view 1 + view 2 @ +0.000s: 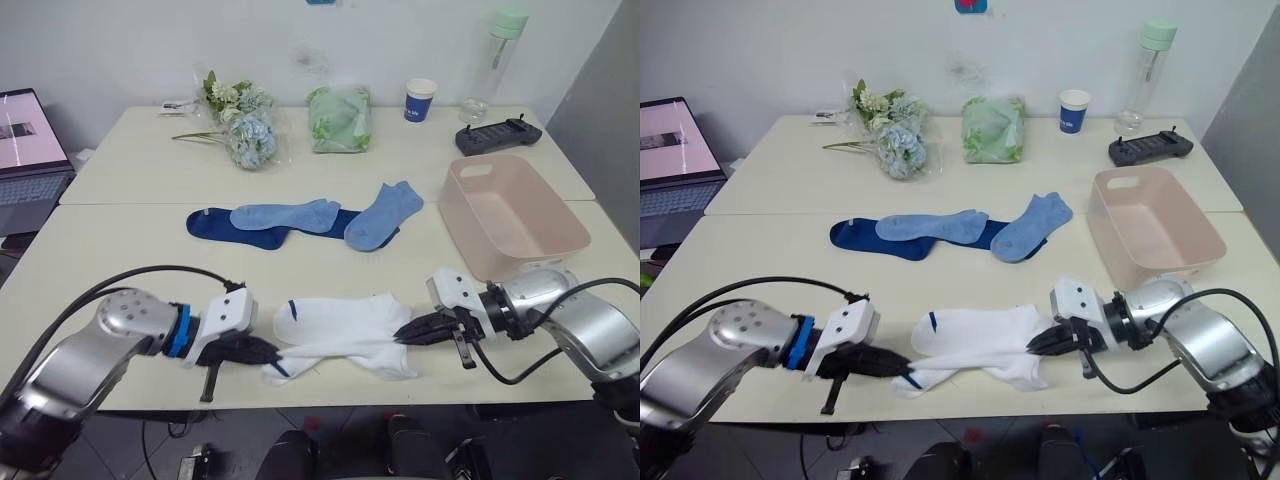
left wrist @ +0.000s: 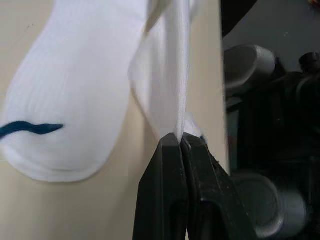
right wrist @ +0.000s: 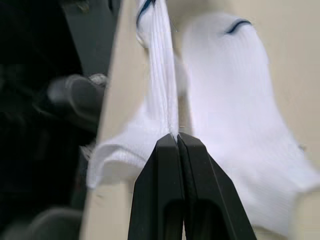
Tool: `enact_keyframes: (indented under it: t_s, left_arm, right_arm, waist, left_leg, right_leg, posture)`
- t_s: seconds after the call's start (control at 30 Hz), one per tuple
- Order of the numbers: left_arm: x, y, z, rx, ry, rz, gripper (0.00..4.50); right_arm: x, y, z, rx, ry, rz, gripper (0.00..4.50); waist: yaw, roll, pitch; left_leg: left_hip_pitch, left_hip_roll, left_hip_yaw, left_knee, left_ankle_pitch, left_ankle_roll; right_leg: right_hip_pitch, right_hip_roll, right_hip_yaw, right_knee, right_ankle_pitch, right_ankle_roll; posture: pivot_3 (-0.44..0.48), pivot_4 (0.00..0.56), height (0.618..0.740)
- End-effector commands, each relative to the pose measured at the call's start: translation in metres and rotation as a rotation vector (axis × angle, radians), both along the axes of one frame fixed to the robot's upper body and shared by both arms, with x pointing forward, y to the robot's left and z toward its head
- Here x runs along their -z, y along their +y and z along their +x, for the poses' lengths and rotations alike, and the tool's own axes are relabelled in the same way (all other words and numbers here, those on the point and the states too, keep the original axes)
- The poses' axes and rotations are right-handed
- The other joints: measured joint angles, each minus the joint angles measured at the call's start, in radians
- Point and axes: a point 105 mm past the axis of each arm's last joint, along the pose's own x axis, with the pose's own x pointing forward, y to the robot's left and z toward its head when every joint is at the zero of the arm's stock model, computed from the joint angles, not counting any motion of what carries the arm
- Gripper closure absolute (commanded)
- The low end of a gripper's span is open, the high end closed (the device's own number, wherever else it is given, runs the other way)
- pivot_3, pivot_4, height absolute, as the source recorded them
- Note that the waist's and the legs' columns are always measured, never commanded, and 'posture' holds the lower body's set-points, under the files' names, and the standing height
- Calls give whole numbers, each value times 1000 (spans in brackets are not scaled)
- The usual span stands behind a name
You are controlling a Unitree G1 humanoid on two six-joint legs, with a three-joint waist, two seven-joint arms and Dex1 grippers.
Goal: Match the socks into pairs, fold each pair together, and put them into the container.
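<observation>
- Pinching opposite ends of one white sock (image 1: 300, 358), the left gripper (image 1: 272, 350) and the right gripper (image 1: 404, 334) both have their black fingers pressed fully together on the knit, which is stretched thin and taut between them along the table's near edge.
- Lying flat just beyond it and touching it is the second white sock (image 1: 345, 318), soft ribbed knit with a rounded toe and a short dark blue mark near its toe.
- Further back, mid-table, a dark navy sock (image 1: 215, 226) lies stretched out with a light blue sock (image 1: 285, 215) resting on top of it.
- Another light blue sock (image 1: 385, 215), bent at the heel, lies to the right of those, overlapping a second navy sock that mostly hides beneath it.
- On the right of the table stands the container (image 1: 562, 212), a pale pink tub of smooth plastic with rounded corners, sloping walls and a slot handle; nothing shows inside it.
- The table (image 1: 130, 250) is a smooth cream surface.
- At the back lie a bunch of flowers (image 1: 240, 125), a crinkled pale green bag (image 1: 340, 118), a blue paper cup (image 1: 421, 99), a clear bottle (image 1: 497, 60) with a green cap and a black controller (image 1: 497, 134).
- An open laptop (image 1: 28, 150) sits off to the left.
</observation>
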Motion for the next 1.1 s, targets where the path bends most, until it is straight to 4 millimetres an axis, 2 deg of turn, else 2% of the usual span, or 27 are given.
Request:
enact_keyframes:
  t_s: [0.03,0.23,0.37,0.53,0.77,1.1]
  left_arm:
    - [0,0,14,27,-33,28,4500]
    - [-1,-1,30,49,-53,53,4500]
    - [4,-5,48,107,-109,118,4500]
    - [0,-9,63,136,-160,141,4500]
    - [1,-8,74,159,-196,182,4500]
    - [4,-14,78,187,-211,184,4500]
  right_arm:
    - [-5,5,15,-21,-89,1,4468]
    - [0,6,28,-44,-148,-23,4468]
    - [3,9,43,-8,-200,-13,4468]
    - [4,7,50,8,-224,-15,4468]
    - [1,10,54,17,-244,-4,4468]
    - [3,13,61,-1,-274,-28,4468]
  waist:
    - [-1,0,0]
    - [-2,0,0]
    - [-1,0,0]
    - [-2,0,0]
    - [-4,0,0]
    - [-4,0,0]
  left_leg:
    - [0,0,0,0,0,0]
    - [-1,-1,0,0,0,-1]
    - [-1,0,-1,1,0,0]
    - [-2,-1,-1,3,0,-1]
    - [-2,-1,-1,4,0,-1]
    - [-2,-1,-1,5,0,-1]
  right_leg:
    - [0,0,0,0,0,0]
    - [-2,0,1,-1,0,0]
    - [-1,0,0,1,0,0]
    - [-1,0,0,1,0,0]
    - [-1,0,0,2,0,0]
    - [-1,0,0,2,0,0]
  posture:
    - [0,150,740]
    - [0,150,740]
    - [0,150,740]
    - [0,150,740]
    - [0,150,740]
    - [0,150,740]
